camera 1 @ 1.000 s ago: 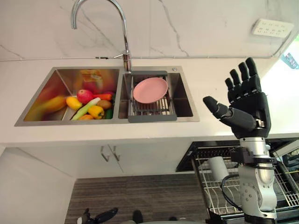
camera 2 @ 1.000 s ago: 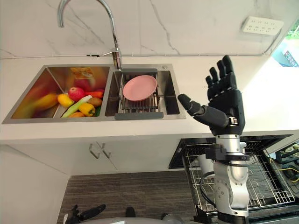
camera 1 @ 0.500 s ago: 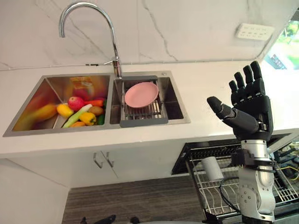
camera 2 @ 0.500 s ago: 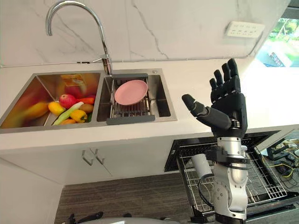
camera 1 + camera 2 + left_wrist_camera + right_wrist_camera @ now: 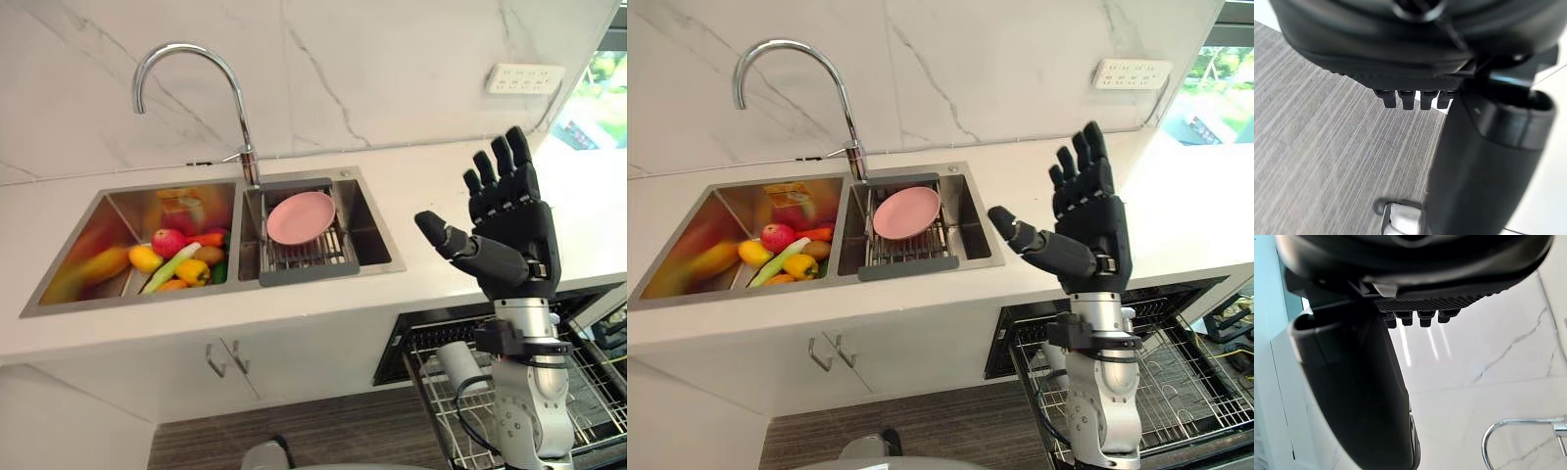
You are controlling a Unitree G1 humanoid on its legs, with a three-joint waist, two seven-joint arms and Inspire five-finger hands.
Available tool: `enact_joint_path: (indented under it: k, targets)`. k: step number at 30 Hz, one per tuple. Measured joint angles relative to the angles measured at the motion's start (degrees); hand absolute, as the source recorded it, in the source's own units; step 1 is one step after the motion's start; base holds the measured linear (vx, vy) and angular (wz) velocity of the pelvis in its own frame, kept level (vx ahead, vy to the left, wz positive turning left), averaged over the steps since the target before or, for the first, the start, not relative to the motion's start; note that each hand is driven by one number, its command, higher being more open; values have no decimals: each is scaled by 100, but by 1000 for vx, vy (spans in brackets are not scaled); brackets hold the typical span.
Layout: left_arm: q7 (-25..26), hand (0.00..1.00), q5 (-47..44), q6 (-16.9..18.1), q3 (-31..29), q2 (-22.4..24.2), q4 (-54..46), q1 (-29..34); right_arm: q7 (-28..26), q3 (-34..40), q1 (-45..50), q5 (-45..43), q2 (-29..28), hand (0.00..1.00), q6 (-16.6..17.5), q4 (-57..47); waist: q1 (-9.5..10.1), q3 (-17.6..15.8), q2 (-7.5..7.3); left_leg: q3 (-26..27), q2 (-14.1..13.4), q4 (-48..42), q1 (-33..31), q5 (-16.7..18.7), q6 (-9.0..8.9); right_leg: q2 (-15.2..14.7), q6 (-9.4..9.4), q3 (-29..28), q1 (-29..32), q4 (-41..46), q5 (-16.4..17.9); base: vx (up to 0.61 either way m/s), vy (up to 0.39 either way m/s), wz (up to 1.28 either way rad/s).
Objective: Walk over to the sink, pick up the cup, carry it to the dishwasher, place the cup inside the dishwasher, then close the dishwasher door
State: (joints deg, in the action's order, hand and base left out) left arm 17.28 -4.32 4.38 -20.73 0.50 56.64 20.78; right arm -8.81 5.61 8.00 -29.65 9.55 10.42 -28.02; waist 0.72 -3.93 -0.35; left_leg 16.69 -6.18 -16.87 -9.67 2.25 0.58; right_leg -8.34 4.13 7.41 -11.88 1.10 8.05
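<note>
The right hand (image 5: 516, 235) is raised, fingers straight and spread, thumb out, holding nothing; it hangs right of the sink (image 5: 380, 231), over the bench (image 5: 431, 186) edge. Below it, lower than the sink and to its right, the dishwasher rack (image 5: 1181, 382) stands pulled out, and the cup (image 5: 458, 363) lies in it, just beside the right arm. The sink's right basin holds a wire drainer with a pink plate (image 5: 300, 216); its left basin holds fruit and vegetables (image 5: 176, 259). The faucet (image 5: 186, 51) arches over the sink's middle. The left hand (image 5: 1415, 49) hangs released, fingers relaxed, above the floor (image 5: 1312, 147).
</note>
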Motion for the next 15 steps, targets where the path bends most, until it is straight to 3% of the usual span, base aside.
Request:
enact_joint_path:
  k: [3,6,8,10,11,13,15]
  targets:
    - [15,100,0,24,-20,-88,-21,-251,-159,2,-275,-53,84,100,-3,138,9,34,-37,37,258,-123,63,266,164,-264,197,-91,-112,11,-138,242,200,8]
    - [27,100,-18,30,-11,-188,-17,-521,-145,5,-474,-35,158,100,-5,357,16,91,-98,40,401,63,134,397,213,-372,190,-82,86,374,-168,125,127,4]
    - [36,100,-18,8,13,-220,-10,-673,-88,4,-512,-29,157,100,-22,471,15,102,-111,9,454,347,289,403,231,-407,185,-76,465,1123,-171,98,113,-7]
    - [110,100,-17,-83,282,-290,-8,-699,-73,-71,-537,-30,139,100,-31,612,-7,74,-107,-217,537,766,725,316,317,-484,177,-136,1267,2799,-104,152,138,-22]
    - [122,100,-14,-111,366,-329,-5,-687,-74,-108,-530,-30,129,100,-32,658,-40,59,-81,-239,528,827,846,286,268,-477,145,-81,1334,2949,19,210,111,0]
    - [130,100,-12,-214,545,-453,3,-714,-70,-210,-528,-30,131,100,7,713,-163,118,-172,-301,533,917,1078,280,257,-420,30,279,1489,2617,224,203,30,23]
    - [133,100,-12,-226,550,-471,-1,-870,-146,-261,-538,-31,133,100,63,714,-167,135,-200,-381,528,909,1121,295,224,-288,-99,464,1625,1870,115,203,-59,22]
